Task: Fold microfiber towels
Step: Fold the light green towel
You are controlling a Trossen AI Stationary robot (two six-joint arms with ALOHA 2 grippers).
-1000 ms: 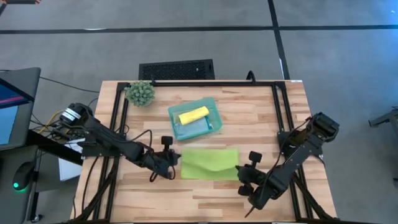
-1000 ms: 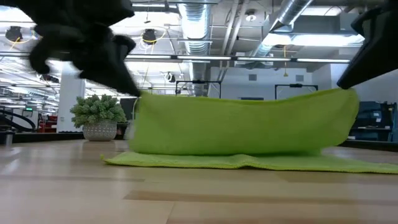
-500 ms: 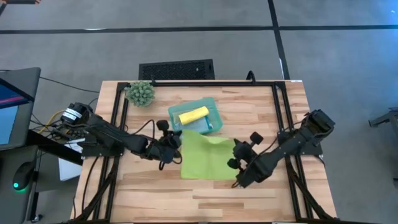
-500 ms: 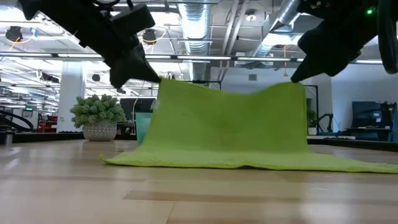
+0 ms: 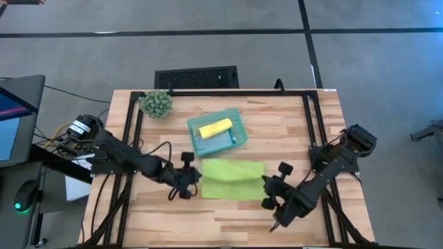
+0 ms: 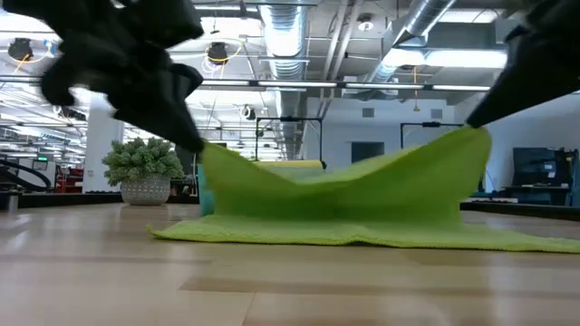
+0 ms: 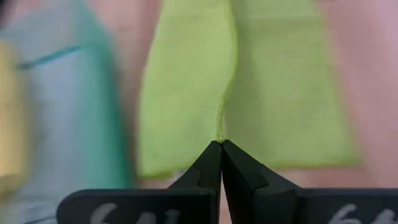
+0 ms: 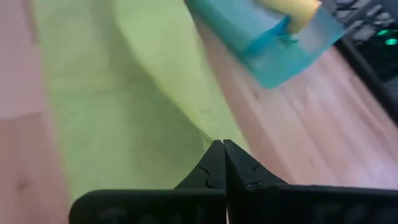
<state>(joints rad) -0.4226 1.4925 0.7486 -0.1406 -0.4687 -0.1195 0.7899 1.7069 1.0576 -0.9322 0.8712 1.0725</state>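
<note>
Wooden worktop (image 5: 291,131), seen from above, with a black frame along its edges. The two dark arms reach inward from opposite sides and meet at the lime green towel (image 5: 232,178), which lies near the middle of the worktop, toward its front edge.

Lime green towel — the lower layer rests flat on the worktop, while an upper layer is lifted at both ends and sags between them, as the low view (image 6: 344,204) shows. Teal tray (image 5: 217,131) — sits just behind the towel, tilted relative to the worktop edges; it holds a rolled yellow towel (image 5: 216,127) lying on a light blue towel (image 5: 219,142). Spiky green plant ball (image 5: 156,103) — stands in a pale pot near the far left corner, well apart from the tray.

Left gripper (image 5: 192,181) — at the towel's left end, fingers clenched on a corner of the lifted layer; its wrist view (image 7: 221,146) shows the tips pressed together on the cloth edge. Right gripper (image 5: 267,187) — at the towel's right end, likewise clamped on the lifted layer's edge, confirmed in its wrist view (image 8: 217,144).
</note>
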